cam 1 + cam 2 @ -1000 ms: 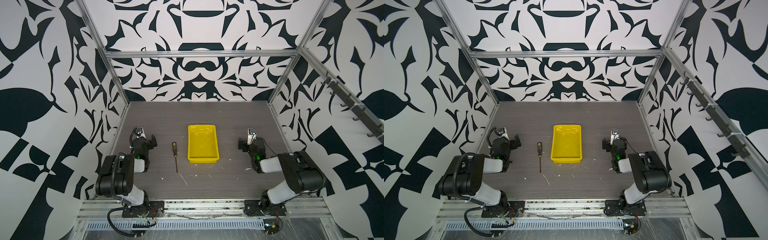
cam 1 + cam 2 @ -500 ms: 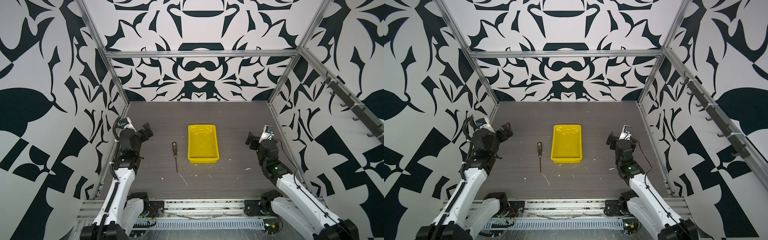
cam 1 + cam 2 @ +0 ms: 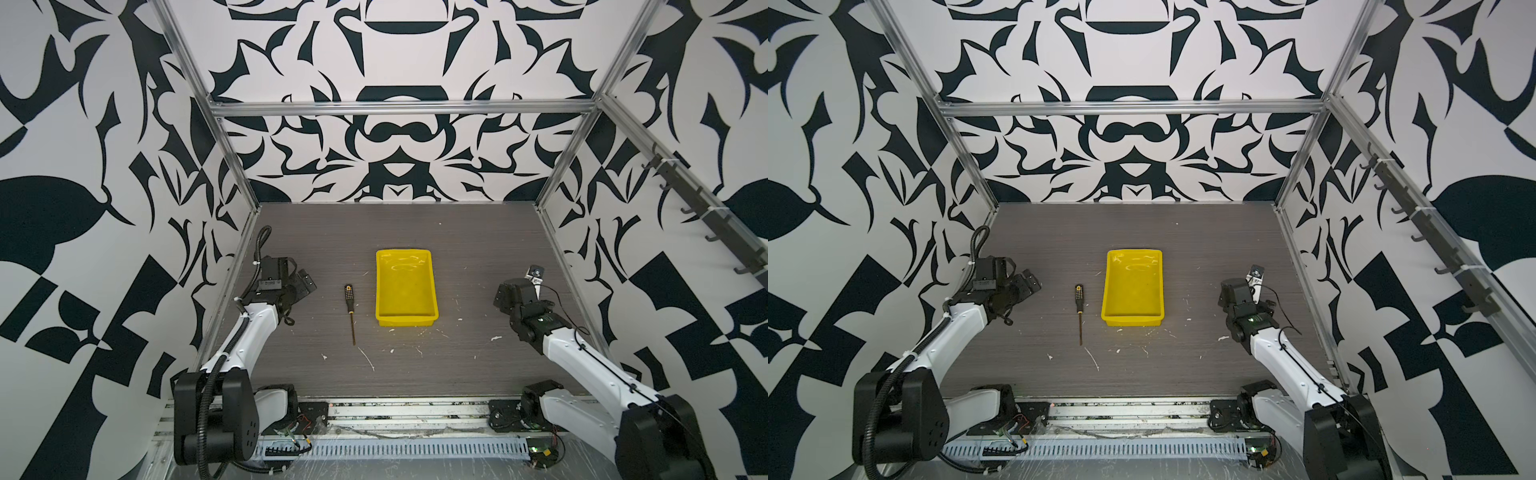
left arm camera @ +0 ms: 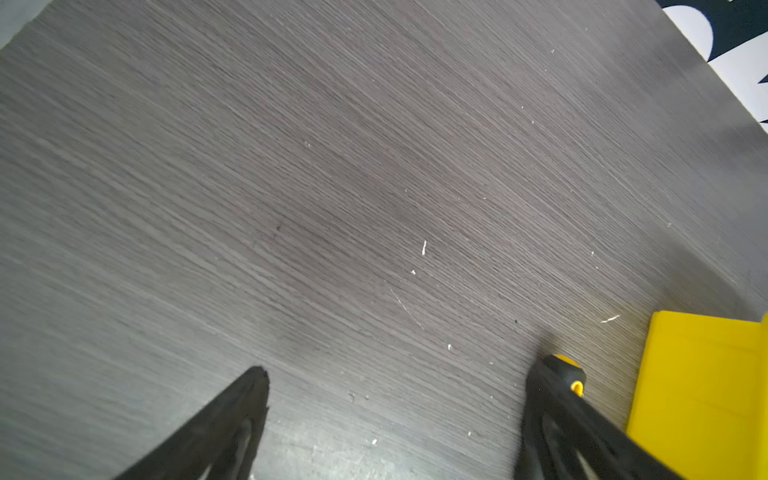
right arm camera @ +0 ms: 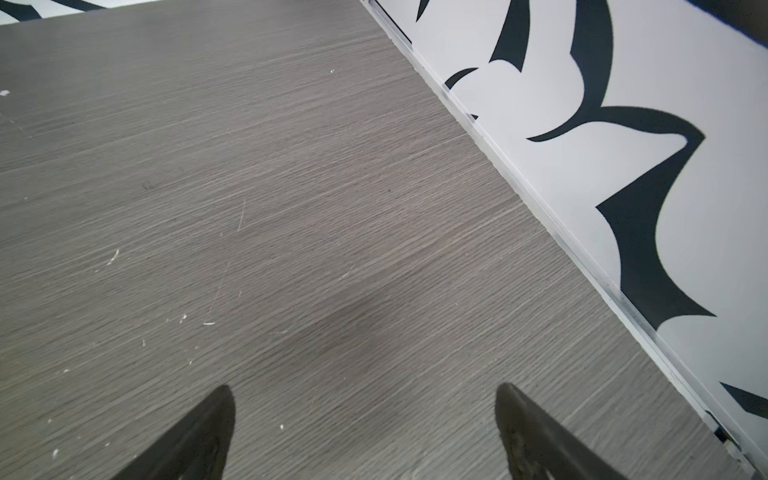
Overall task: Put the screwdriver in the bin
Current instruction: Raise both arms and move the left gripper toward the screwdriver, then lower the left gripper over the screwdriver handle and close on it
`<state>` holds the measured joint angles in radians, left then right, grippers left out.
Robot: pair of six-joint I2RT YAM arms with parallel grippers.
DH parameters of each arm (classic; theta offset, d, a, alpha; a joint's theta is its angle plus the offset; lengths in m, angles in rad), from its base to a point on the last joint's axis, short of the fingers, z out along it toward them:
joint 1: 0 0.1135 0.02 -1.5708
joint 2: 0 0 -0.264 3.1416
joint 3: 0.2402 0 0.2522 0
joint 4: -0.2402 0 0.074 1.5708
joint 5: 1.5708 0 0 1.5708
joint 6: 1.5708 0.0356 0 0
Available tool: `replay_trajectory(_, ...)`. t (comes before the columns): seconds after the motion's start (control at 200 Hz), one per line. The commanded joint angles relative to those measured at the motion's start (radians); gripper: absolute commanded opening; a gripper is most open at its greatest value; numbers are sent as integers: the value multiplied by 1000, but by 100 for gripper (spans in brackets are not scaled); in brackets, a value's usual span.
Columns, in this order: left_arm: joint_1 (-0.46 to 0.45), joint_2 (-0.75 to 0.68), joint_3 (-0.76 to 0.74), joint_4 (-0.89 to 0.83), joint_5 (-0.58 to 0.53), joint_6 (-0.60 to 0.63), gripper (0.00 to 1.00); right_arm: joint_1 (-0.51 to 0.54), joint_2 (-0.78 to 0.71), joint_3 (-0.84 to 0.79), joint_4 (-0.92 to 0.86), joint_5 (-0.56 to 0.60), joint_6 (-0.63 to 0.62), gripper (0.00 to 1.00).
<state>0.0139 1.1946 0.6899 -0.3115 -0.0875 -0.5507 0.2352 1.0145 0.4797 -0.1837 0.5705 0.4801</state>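
Arms: unfolded from the tucked rest pose of the earliest frames, now stretched out over worktop (image 3: 415,374); nothing else shifted.
Left pincer (image 3: 302,283): released, jaws wide, empty; above worktop left of screwdriver, near but apart, angled toward it.
Screwdriver (image 3: 351,313): flat on worktop, handle far from robot bases, shaft tip toward them; just left of bin, not touching; handle end visible in left wrist view (image 4: 565,370).
Bin (image 3: 407,321): empty, mid-worktop.
Right pincer (image 3: 508,294): released, empty, well right of bin.
Meaning: approach only begun; grasp, lift and drop all pending; left arm likely picker, being nearer.
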Motion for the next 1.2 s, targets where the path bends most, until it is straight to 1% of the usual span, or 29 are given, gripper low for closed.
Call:
replay_trajectory(0.0, 5, -34, 1, -17, 27, -14, 99, -2, -10, 36, -5, 22, 18, 98)
replay_trajectory(0.135, 4, -75, -10, -30, 24, -16, 99, -2, -33, 14, 33, 9, 7, 98)
replay_trajectory(0.225, 4, -124, -41, -30, -5, -44, 99, -2, -40, 8, 36, 8, 6, 98)
replay_trajectory(0.31, 6, -165, -60, -45, -71, -84, 99, -2, -39, 10, 38, 2, 4, 98)
replay_trajectory(0.385, 7, -187, -31, -114, -159, -104, 99, -2, -39, 10, 38, 2, -1, 98)
replay_trajectory(0.43, 13, -192, 4, -166, -202, -145, 99, -2, -42, 9, 36, 0, -3, 98)
replay_trajectory(0.475, 16, -192, 31, -185, -213, -202, 99, -2, -48, 5, 40, -3, -3, 98)
replay_trajectory(0.53, 18, -188, 40, -157, -167, -261, 99, -2, -53, -2, 53, -10, -8, 98)
replay_trajectory(0.595, 20, -171, 51, -153, -75, -268, 99, -2, -52, -3, 63, -16, -14, 98)
replay_trajectory(0.655, 21, -155, 67, -189, -27, -280, 99, -2, -50, -1, 56, -12, -16, 98)
replay_trajectory(0.695, 19, -153, 53, -182, 10, -313, 99, -1, -52, -1, 52, -10, -15, 98)
replay_trajectory(0.73, 19, -158, 24, -133, 62, -330, 100, -2, -55, -1, 53, -10, -15, 98)
replay_trajectory(0.785, 3, -168, -46, 9, 163, -352, 93, -2, -60, -4, 53, -10, -13, 98)
replay_trajectory(0.825, -29, -173, -89, 82, 183, -372, 92, -2, -63, -6, 54, -10, -13, 98)
replay_trajectory(0.865, -83, -173, -108, 102, 144, -392, 90, -2, -66, -10, 54, -9, -14, 98)
replay_trajectory(0.95, -238, -154, -115, 103, 56, -424, 89, -2, -68, -10, 59, -10, -9, 98)
replay_trajectory(1.015, -366, -127, -119, 117, 10, -436, 86, -3, -61, -9, 64, -18, -10, 98)
replay_trajectory(1.075, -464, -98, -123, 119, -47, -444, 86, -3, -49, -2, 62, -20, -11, 98)
replay_trajectory(1.08, -472, -96, -123, 119, -52, -445, 84, -2, -49, -1, 62, -19, -10, 98)
replay_trajectory(1.14, -537, -68, -139, 120, -111, -475, 79, -2, -41, 6, 54, -17, -8, 97)
replay_trajectory(1.195, -562, -42, -158, 138, -132, -504, 75, -2, -39, 7, 54, -17, -8, 97)
